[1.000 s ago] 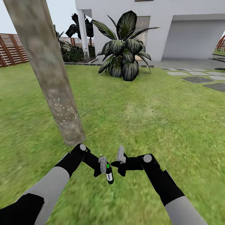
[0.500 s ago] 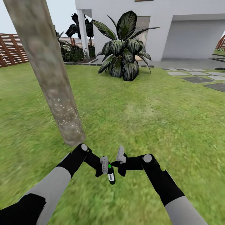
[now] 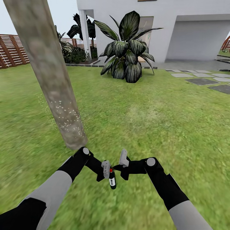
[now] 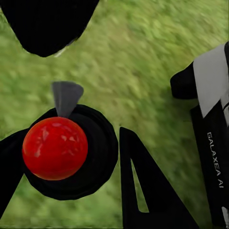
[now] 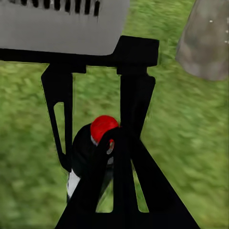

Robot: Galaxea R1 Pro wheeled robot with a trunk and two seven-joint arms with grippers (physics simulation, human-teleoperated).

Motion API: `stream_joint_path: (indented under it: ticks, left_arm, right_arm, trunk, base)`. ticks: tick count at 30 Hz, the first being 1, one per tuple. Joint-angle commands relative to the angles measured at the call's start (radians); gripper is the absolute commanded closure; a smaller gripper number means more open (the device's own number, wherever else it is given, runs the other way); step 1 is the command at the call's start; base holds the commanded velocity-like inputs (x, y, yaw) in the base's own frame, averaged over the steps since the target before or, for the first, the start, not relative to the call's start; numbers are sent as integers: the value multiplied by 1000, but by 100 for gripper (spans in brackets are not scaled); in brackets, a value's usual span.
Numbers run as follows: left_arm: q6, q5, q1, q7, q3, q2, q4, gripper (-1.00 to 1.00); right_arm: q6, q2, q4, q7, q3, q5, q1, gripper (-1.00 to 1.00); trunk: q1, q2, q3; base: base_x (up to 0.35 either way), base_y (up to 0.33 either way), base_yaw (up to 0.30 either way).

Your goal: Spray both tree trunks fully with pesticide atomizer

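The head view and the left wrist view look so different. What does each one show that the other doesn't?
Head view: the thick tree trunk speckled with pale dots low down, the big-leafed plant, the white house, the slat fence and the paving slabs.

Left wrist view: the round red top seen end-on, and "GALAXEA AI" lettering.

Both: the pesticide atomizer at the left end effector, over blurry grass.

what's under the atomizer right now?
Grass floor lies beneath the pesticide atomizer, which sits in the left gripper, red top up. The left wrist view shows grass around the bottle; its base and any gap to the ground are covered by its own body.
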Motion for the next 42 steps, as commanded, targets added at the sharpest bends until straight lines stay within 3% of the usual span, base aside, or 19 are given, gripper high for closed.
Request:
stream_joint_path:
  ticks: [1,4,7,8,10,12,13,16,18,20,21,23,26,29,32,33,37,38,42]
  left_arm:
    - [2,-11,0,0,-1,8,2,100]
    - [10,-119,6,0,5,67,7,100]
    - [13,-157,15,13,18,134,4,100]
    - [13,-156,17,33,55,164,3,100]
    - [12,-150,27,98,175,182,10,100]
    - [11,-148,63,196,293,186,13,100]
    - [10,-148,86,261,346,186,14,100]
    - [9,-136,154,477,436,176,16,100]
    - [8,-58,191,658,475,163,53,100]
    - [3,77,203,839,498,158,132,100]
    - [-1,146,206,919,503,154,172,100]
    - [-12,234,208,1041,505,138,250,100]
    - [-23,269,216,1140,507,129,340,100]
    - [-111,281,237,1161,508,127,420,100]
    - [-179,345,272,1182,517,131,443,100]
    - [-185,357,277,1185,519,135,444,100]
    - [-188,376,283,1189,523,149,443,100]
    - [-188,376,283,1189,526,149,443,100]
    - [-188,376,283,1189,527,149,444,100]
  right_arm:
    - [0,0,0,0,0,0,0,100]
    - [0,0,0,0,-1,0,0,100]
    - [-1,-1,1,-5,-5,-1,0,100]
    - [-1,-4,11,-7,-7,-2,1,100]
    - [-1,-7,47,-10,-41,-4,2,100]
    - [-1,-5,98,-22,-157,-5,3,100]
    - [-2,-3,124,-49,-242,-6,4,100]
    - [-8,-2,179,-208,-454,-6,8,100]
    - [-26,-1,202,-375,-536,-8,38,100]
    - [-77,8,209,-535,-562,-24,70,100]
    - [-105,26,214,-617,-567,-37,88,-100]
    - [-142,47,239,-742,-570,-51,120,-100]
    - [-158,55,256,-793,-571,-67,132,-100]
    - [-159,62,289,-800,-572,-128,134,-100]
    - [-160,66,386,-802,-589,-251,135,-100]
    - [-160,66,402,-802,-594,-272,135,-100]
    - [-165,65,426,-803,-598,-293,135,-100]
    - [-201,66,421,-829,-600,-294,135,-100]
    - [-246,67,429,-1048,-595,-295,135,-100]
  trunk:
    - [0,0,0]
    - [0,0,0]
    - [0,0,0]
    - [0,0,0]
    - [0,0,0]
    - [0,0,0]
    - [0,0,0]
    - [0,0,0]
    - [0,0,0]
    - [0,0,0]
    - [0,0,0]
    - [0,0,0]
    - [0,0,0]
    - [0,0,0]
    - [0,0,0]
    - [0,0,0]
    - [0,0,0]
    - [0,0,0]
    - [0,0,1]
  base:
    - [0,0,0]
    - [0,0,0]
    - [0,0,0]
    - [0,0,0]
    - [0,0,0]
    - [0,0,0]
    - [0,0,0]
    - [0,0,0]
    - [0,0,0]
    - [0,0,0]
    - [0,0,0]
    - [0,0,0]
    - [0,0,0]
    - [0,0,0]
    - [0,0,0]
    - [0,0,0]
    - [0,0,0]
    - [0,0,0]
    - [0,0,-51]
